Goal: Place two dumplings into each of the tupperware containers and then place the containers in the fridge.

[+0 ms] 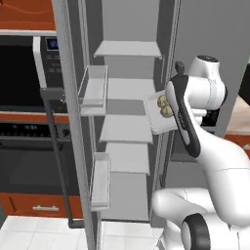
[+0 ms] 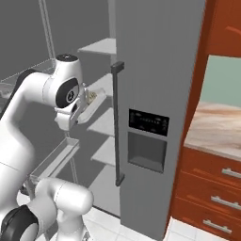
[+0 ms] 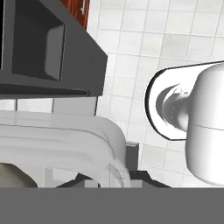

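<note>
The fridge (image 1: 128, 93) stands with its left door swung open, showing several flat pale shelves. A tupperware container (image 1: 157, 113) hangs tilted in the air at the right edge of the opening, level with a middle shelf. Two dumplings (image 1: 164, 106) lie in it. In the right base view the same container (image 2: 94, 104) sticks out from the hand toward the shelves, with the dumplings (image 2: 91, 96) on it. In the hand view my gripper (image 3: 114, 177) is shut on the container's translucent rim (image 3: 87, 135), and one dumpling (image 3: 8, 175) shows at the lower left.
The open door (image 1: 73, 127) carries an upper bin (image 1: 95, 88) and a lower bin (image 1: 100, 183). A microwave (image 1: 24, 73) and an oven sit left of it. The closed right door (image 2: 155, 94) has a dispenser; orange drawers (image 2: 212, 193) and a counter lie further right.
</note>
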Controlling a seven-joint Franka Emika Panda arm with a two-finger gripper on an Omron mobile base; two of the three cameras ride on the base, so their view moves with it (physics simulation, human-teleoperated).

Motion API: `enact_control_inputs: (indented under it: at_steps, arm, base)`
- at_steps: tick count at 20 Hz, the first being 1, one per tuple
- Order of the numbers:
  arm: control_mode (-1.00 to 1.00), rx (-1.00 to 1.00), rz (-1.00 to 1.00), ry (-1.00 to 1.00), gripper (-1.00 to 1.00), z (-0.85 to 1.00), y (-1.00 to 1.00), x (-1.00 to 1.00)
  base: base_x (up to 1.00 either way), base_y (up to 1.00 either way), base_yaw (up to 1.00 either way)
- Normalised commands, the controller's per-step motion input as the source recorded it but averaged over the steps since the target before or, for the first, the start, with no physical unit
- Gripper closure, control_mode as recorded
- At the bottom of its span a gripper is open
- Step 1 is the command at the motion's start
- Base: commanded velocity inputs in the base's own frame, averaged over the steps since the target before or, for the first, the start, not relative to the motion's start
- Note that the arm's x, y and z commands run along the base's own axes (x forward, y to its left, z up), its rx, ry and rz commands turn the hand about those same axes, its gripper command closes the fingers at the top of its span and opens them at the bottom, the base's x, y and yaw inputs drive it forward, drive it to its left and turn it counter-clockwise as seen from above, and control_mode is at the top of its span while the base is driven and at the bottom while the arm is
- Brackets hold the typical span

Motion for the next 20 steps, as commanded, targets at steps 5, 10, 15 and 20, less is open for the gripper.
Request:
enact_control_inputs:
  at_steps: [5, 10, 15, 20]
  arm:
    - [1.0, 0.0, 0.0, 0.0, 1.0, 0.0, 0.0, 0.0]
    - [1.0, 0.0, 0.0, 0.0, 1.0, 0.0, 0.0, 0.0]
    - [1.0, 0.0, 0.0, 0.0, 1.0, 0.0, 0.0, 0.0]
    - [1.0, 0.0, 0.0, 0.0, 1.0, 0.0, 0.0, 0.0]
  base:
    - [0.6, 0.13, 0.0]
    - [0.09, 0.42, 0.0]
    - [0.3, 0.26, 0.0]
    - [0.53, 0.31, -0.02]
